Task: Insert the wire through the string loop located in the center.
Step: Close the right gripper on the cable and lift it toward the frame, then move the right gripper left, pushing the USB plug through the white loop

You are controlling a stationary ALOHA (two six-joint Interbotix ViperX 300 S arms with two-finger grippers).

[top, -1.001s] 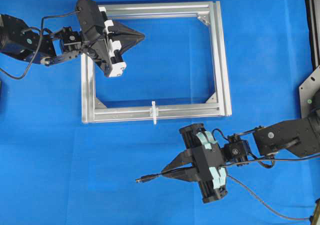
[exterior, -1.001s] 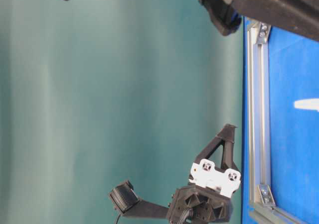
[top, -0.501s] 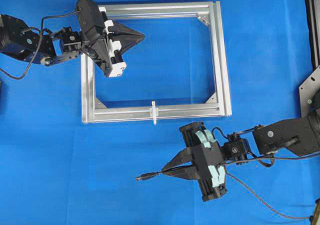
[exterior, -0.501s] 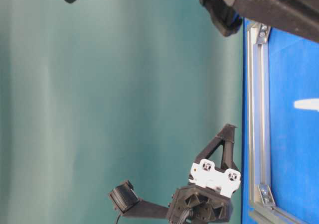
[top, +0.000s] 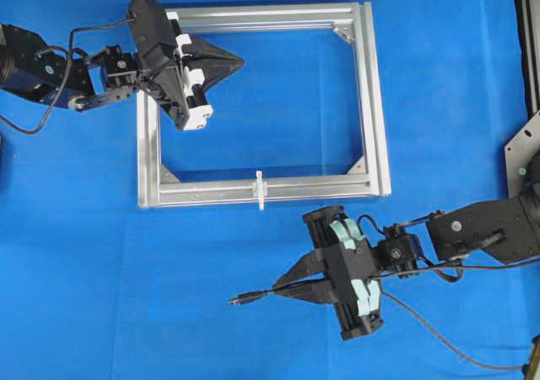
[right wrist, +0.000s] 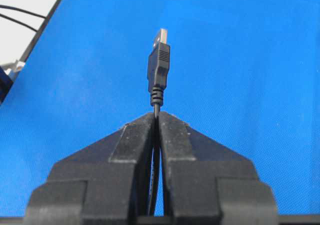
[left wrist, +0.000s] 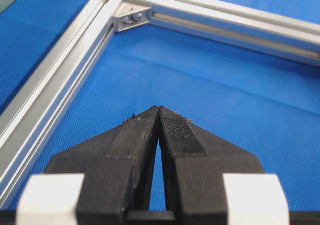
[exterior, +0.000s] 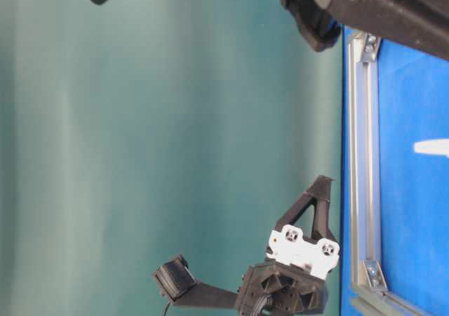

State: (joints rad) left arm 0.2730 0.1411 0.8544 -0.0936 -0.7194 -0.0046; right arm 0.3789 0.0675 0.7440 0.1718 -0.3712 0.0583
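Observation:
The wire (top: 253, 296) is a thin black cable ending in a black plug (right wrist: 158, 67) with a metal tip. My right gripper (top: 275, 292) (right wrist: 156, 116) is shut on the wire just behind the plug, which points left over the blue mat, below and clear of the frame. The string loop (top: 260, 188) is a small white tie standing on the middle of the silver frame's (top: 372, 101) bottom bar. My left gripper (top: 241, 60) (left wrist: 158, 109) is shut with nothing in it, hovering inside the frame's upper left corner.
The silver frame's corner bracket (left wrist: 131, 18) lies ahead of the left gripper. The wire's slack (top: 439, 338) trails off to the lower right behind the right arm. A grey stand (top: 523, 152) sits at the right edge.

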